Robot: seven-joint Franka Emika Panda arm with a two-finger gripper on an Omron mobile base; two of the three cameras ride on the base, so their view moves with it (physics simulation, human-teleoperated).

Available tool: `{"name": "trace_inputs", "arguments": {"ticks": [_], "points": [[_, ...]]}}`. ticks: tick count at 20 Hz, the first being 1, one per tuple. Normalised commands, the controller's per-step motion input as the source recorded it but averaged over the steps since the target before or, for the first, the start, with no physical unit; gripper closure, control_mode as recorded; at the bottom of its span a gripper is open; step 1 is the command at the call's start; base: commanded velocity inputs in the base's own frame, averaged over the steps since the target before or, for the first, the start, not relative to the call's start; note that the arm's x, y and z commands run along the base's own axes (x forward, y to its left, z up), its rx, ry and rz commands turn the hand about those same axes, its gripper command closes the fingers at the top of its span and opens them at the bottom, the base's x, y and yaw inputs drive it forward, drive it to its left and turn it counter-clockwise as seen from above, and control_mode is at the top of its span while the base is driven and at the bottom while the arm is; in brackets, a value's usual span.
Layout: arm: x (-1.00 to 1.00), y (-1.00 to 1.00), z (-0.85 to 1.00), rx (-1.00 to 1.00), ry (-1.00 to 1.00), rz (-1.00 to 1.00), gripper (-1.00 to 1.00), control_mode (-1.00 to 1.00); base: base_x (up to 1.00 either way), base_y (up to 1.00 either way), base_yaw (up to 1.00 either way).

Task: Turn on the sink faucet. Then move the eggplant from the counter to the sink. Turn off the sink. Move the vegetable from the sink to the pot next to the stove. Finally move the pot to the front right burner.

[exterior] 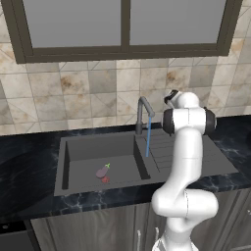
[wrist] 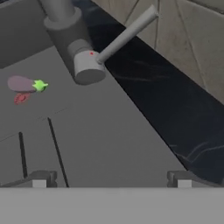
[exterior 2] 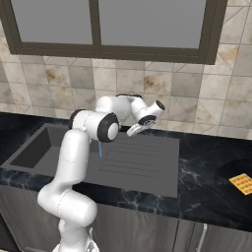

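The sink faucet (exterior: 143,113) stands behind the sink (exterior: 78,147), and a blue stream of water (exterior: 148,139) falls from its spout. The small purple eggplant (exterior: 103,170) lies on the basin floor beside the red drain mark (exterior: 105,180). In the hand view the eggplant (wrist: 24,84) shows with its green stem tip, left of the faucet base (wrist: 87,65) and its side lever (wrist: 127,33). My gripper (exterior 2: 135,129) hangs open and empty over the ribbed drainboard (exterior 2: 138,162), just right of the faucet. Its fingertips (wrist: 39,179) stand wide apart.
The black marble counter (exterior: 29,162) runs around the sink. An orange waffle-like square (exterior 2: 242,183) lies on the counter at the far right. A tiled wall and a window rise behind the faucet. My own arm (exterior: 184,162) stands in front of the drainboard.
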Motion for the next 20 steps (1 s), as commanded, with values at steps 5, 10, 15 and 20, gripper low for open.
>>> {"name": "trace_inputs", "arguments": {"ticks": [5,10,15,20], "points": [[-0.24,0.16,0.02,0.16,-0.05,0.00,-1.00,-1.00,0.00,0.00,0.00],[-0.20,0.20,0.00,0.19,-0.10,0.00,-1.00,-1.00,0.00,0.00,0.00],[-0.03,0.17,0.03,0.16,-0.13,0.04,-1.00,-1.00,0.00,0.00,0.00],[-0.01,0.03,0.03,0.09,-0.09,0.07,-1.00,-1.00,0.00,0.00,0.00]]}}
